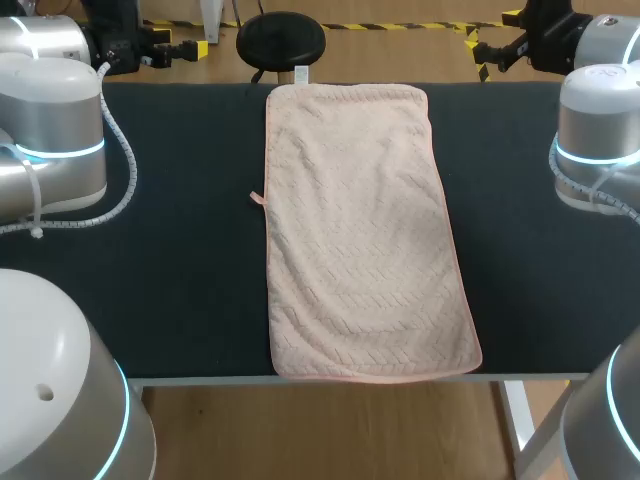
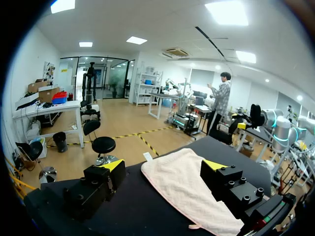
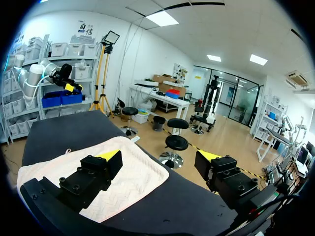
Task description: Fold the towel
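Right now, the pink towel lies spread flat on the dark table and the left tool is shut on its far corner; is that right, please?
Not quite. The towel does lie spread flat on the dark table, but the left tool is open, not shut on a corner. The left wrist view shows its two fingers standing wide apart with nothing gripped between them.

Apparently flat towel between table margins

Head view looks steeply down; both wrist views, seemingly raised, share the towel.
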